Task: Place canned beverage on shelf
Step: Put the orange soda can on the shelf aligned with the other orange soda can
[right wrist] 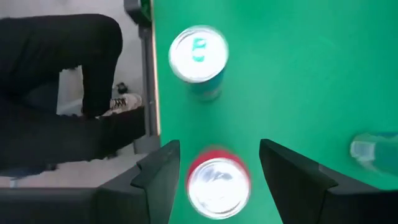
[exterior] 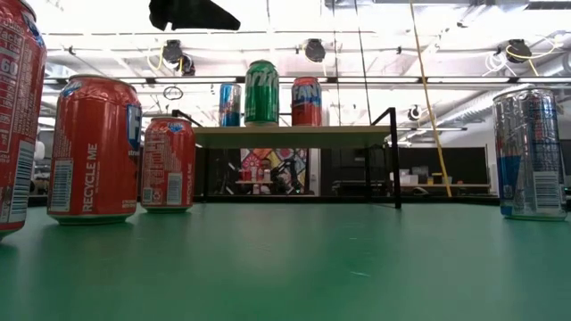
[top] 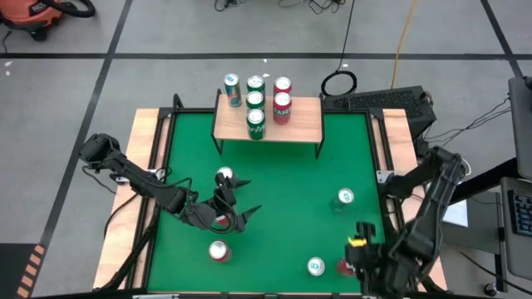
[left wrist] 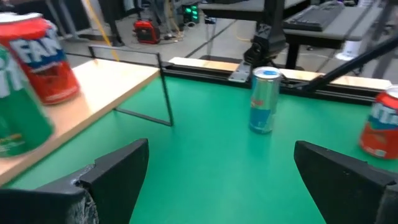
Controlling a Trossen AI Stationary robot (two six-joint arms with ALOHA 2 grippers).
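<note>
Looking straight down, the high view shows the shelf (top: 291, 124) standing at the far edge of the green worktop (top: 283, 208), with six cans on its plank: a blue one (top: 232, 90), three green ones (top: 255, 85) (top: 256, 123) and two red ones (top: 283, 85) (top: 282, 107). The left gripper (top: 235, 202) hovers over the worktop's left-centre with its fingers spread and nothing between them; a silver-topped can (top: 224, 175) stands just beside it and a red can (top: 219, 251) sits nearer the front edge. The right gripper (top: 359, 259) hovers at the front right corner, over a red can (top: 345, 267), with a teal can (top: 316, 266) just beside and a pale can (top: 345, 198) farther in.

At table height, the low view shows the shelf (exterior: 294, 136) across the worktop carrying a blue, a green (exterior: 261, 92) and a red can, with red cans (exterior: 94, 150) close at one side and a silver-blue can (exterior: 530, 153) at the other.

From the left wrist, the fingers (left wrist: 118, 174) stand wide apart and empty, facing a slim blue can (left wrist: 264, 99); the shelf's plank (left wrist: 93, 93) holds a red and a green can.

From the right wrist, the gripper (right wrist: 219, 165) hovers over the red can's silver lid (right wrist: 219, 185), jaws well above it. A teal can (right wrist: 199, 59) stands beyond, by the worktop's edge.
</note>
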